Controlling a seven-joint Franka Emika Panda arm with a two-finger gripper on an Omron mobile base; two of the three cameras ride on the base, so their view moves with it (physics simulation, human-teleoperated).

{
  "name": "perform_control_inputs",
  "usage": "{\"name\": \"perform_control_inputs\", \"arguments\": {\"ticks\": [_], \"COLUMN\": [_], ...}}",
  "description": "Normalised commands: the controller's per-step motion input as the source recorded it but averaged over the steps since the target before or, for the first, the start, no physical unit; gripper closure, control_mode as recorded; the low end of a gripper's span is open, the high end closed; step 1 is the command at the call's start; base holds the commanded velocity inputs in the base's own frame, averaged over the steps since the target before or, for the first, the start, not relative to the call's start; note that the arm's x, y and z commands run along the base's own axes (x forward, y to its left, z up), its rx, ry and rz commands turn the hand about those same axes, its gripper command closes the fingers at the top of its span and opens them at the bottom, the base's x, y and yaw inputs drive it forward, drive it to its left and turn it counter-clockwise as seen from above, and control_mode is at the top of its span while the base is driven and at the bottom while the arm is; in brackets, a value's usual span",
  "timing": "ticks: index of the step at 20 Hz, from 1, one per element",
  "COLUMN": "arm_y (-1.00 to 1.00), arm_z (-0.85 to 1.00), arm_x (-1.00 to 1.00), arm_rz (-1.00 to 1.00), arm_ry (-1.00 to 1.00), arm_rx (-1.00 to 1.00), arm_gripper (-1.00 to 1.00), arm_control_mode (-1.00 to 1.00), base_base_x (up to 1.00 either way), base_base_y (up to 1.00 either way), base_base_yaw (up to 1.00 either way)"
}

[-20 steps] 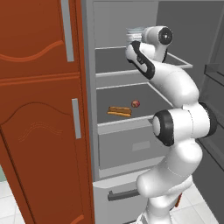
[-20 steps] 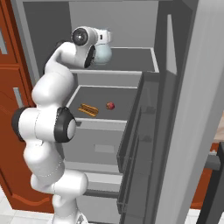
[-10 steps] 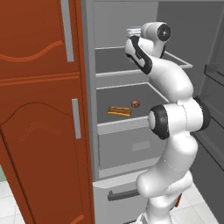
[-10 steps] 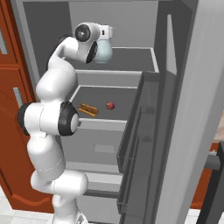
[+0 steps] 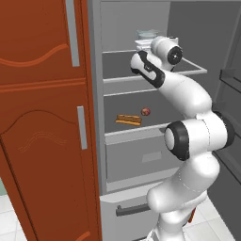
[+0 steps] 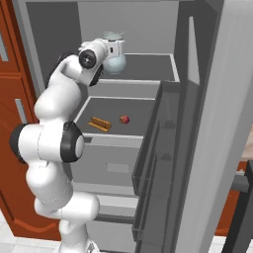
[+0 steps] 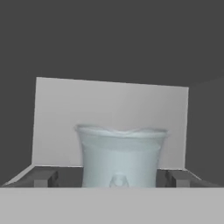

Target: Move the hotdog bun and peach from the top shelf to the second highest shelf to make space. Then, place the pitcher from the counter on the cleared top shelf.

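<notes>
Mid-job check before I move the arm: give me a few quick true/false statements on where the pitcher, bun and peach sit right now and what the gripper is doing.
1. The pitcher stands on the top shelf. True.
2. The hotdog bun lies on the top shelf beside the pitcher. False: it lies on the second highest shelf.
3. The peach sits on the same shelf as the bun, apart from it. True.
4. The gripper is clamped shut on the pitcher. False: in the hand view its fingertips stand apart from the glass on either side.
5. The pitcher lies tipped on its side. False: it stands upright, rim up.
</notes>
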Motion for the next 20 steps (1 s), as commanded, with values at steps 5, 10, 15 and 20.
{"name": "perform_control_inputs", "arguments": {"ticks": [5,10,15,20], "arm_y": [0.00,0.00,0.02,0.17], "arm_z": [-0.07,0.34,0.14,-0.07], "arm_x": [0.00,-0.06,-0.30,-0.65], "arm_rz": [0.00,0.00,0.00,0.00], "arm_ry": [0.01,0.14,0.21,0.21], "arm_rx": [0.00,0.00,-0.03,-0.09], "arm_gripper": [-1.00,-1.00,-1.00,-1.00], "arm_control_mode": [-1.00,-1.00,-1.00,-1.00], "base_base_x": [0.00,0.00,0.00,0.00], "base_base_y": [0.00,0.00,0.00,0.00], "base_base_yaw": [0.00,0.00,0.00,0.00]}}
